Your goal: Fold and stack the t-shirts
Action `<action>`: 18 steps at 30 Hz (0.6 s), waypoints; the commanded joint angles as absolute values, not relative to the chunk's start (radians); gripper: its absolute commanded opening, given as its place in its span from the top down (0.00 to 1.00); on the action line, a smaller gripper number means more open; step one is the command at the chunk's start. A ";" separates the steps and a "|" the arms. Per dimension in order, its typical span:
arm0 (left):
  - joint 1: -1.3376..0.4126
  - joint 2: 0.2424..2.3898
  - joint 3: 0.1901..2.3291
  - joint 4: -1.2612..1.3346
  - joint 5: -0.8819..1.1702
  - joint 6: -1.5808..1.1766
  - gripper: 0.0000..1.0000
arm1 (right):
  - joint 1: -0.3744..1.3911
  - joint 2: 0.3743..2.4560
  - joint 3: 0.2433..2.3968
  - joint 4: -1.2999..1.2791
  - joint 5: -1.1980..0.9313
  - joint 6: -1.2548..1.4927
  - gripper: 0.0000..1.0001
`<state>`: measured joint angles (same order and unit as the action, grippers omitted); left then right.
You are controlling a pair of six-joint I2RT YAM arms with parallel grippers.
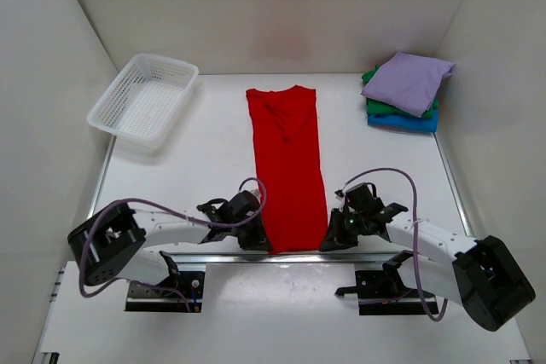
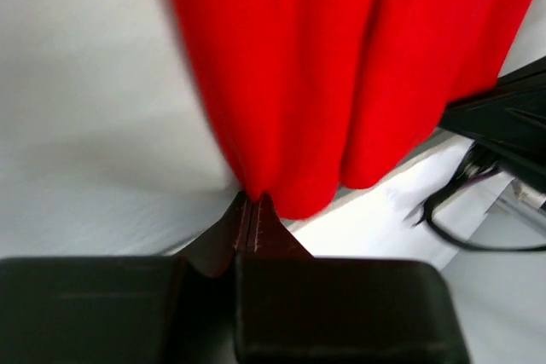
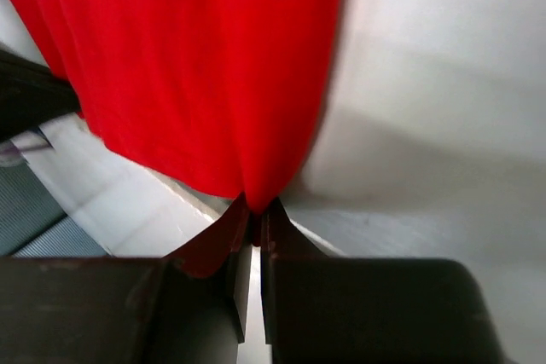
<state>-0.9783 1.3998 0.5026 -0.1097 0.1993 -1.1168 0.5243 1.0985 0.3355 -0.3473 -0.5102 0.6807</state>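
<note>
Left gripper is pinched tight on the near hem of the red shirt at its left corner, and my right gripper is clamped on the right corner, both right at the table's near edge. The shirt lies as a long narrow strip down the middle of the white table, with bare surface on either side. Far left sits the mesh basket; far right, by the wall, the lavender shirt tops the green shirt and blue shirt.
</note>
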 commanded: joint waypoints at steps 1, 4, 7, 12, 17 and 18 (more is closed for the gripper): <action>-0.983 1.298 0.413 -0.242 0.187 -1.110 1.00 | 0.569 1.020 0.288 -0.468 -0.491 0.681 1.00; -0.953 1.183 0.353 -0.267 0.199 -1.124 1.00 | 0.566 0.974 0.301 -0.509 -0.521 0.684 1.00; -0.895 1.146 0.367 -0.282 0.244 -1.102 1.00 | 0.534 1.001 0.375 -0.537 -0.561 0.654 1.00; -0.709 1.245 0.598 -0.308 0.354 -0.973 1.00 | 0.427 1.199 0.648 -0.620 -0.626 0.494 1.00; -0.480 1.458 0.860 -0.321 0.448 -0.829 1.00 | 0.299 1.471 0.972 -0.673 -0.634 0.367 1.00; -0.421 1.526 0.935 -0.325 0.452 -0.815 1.00 | 0.293 1.544 1.058 -0.696 -0.627 0.341 1.00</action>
